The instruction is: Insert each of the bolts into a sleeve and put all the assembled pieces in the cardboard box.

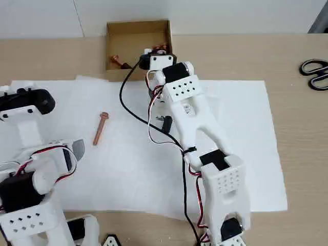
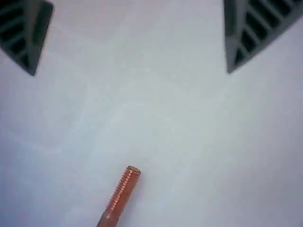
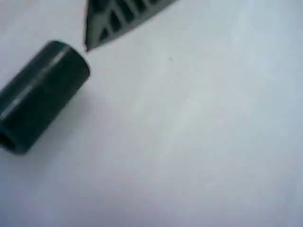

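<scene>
While at least one copper-and-black piece already lies in the cardboard box point(image 1: 134, 41) at the far side of the bench point(image 1: 292, 128), one copper bolt point(image 1: 101, 128) lies loose and unsleeved on the white sheet point(image 1: 123, 174). The left pincer point(image 2: 130, 71) hangs over that sheet, spread wide and holding nothing. The bolt's threaded end is just short of its opening, which suits a pick-up. A black sleeve point(image 3: 42, 94) lies on its side close beside the right pincer point(image 3: 102, 26); how far that pincer is open cannot be told. Judged: each arm is stationed over its own part for mating, with the task partly complete.
</scene>
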Controlling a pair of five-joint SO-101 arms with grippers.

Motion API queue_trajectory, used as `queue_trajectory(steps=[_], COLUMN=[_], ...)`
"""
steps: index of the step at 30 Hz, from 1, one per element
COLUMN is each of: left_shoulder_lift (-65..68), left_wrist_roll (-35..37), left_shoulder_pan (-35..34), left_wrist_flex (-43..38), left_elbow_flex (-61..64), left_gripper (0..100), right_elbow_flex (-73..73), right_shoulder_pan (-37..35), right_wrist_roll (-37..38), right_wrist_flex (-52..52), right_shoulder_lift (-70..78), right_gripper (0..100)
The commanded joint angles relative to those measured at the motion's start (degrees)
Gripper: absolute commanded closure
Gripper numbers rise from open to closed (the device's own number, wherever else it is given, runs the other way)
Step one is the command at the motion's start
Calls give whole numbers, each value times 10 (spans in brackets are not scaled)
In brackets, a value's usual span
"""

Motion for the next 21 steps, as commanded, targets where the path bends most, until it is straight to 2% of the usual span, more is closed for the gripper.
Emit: queue_trajectory(steps=[1,7,21], left_shoulder_lift=[-6,-5,-4], left_wrist_roll=[0,0,0], left_shoulder_pan=[0,0,0], left_wrist_flex=[-2,-2,-2], left_elbow_flex=[-18,-18,-18], left_gripper=[757,757,757], right_elbow_flex=[-6,-7,-7], right_shoulder_pan=[-2,-3,-3], right_wrist_roll=[-42,-92,-93], right_wrist_flex=[-21,-38,-85], right_shoulder_lift=[17,52,114], right_gripper=[786,786,790])
